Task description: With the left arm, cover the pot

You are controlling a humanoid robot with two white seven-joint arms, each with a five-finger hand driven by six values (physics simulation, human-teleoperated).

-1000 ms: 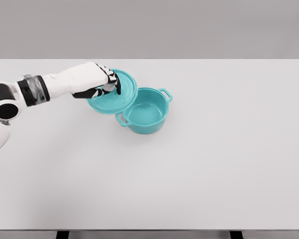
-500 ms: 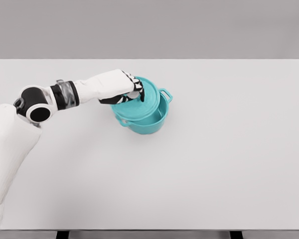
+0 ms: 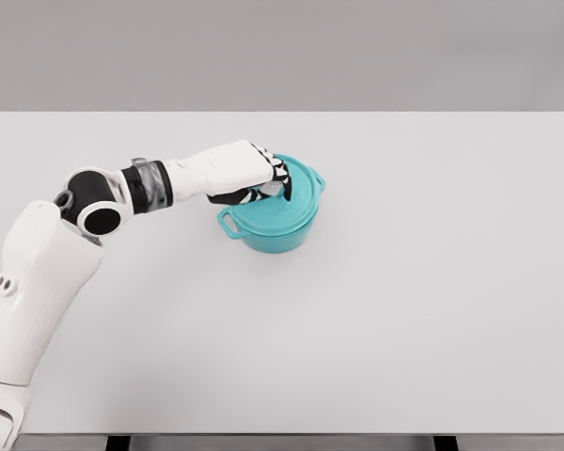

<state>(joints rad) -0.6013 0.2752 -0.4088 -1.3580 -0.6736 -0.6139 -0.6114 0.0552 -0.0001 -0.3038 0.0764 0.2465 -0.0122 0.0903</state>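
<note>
We see our white left arm reaching in from the lower left and stretching across the flat white table to the round teal cooking pot, which stands a little left of the table's middle, toward the far edge. Our left hand, white with black finger segments, lies over the round teal lid, and the fingers are curled down around the small pale knob at the lid's centre, gripping it. The lid sits on top of the pot, covering the opening so that none of the inside shows. One loop handle sticks out of the pot's near-left side and another shows at the far-right side. Our right arm does not appear in the head view.
</note>
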